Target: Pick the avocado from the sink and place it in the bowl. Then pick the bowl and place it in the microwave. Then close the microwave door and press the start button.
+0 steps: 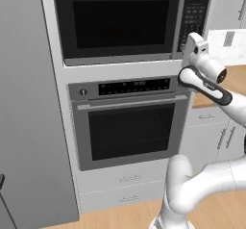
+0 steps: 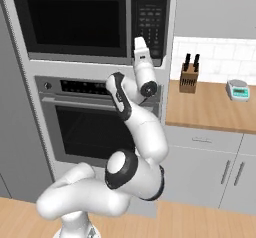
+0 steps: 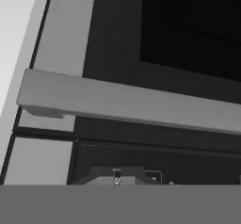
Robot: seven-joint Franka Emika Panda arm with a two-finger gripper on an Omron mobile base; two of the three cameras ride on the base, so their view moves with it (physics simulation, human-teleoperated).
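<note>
Microwave door shut; right base view adds knife block; jaws closed, empty.

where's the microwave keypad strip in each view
Left base view: keypad strip at top right, right of the shut microwave door, just above the gripper.
Right base view: top centre, above the gripper.
Hand view: I can't make it out.
Shared landmark: the microwave's bar handle.
</note>
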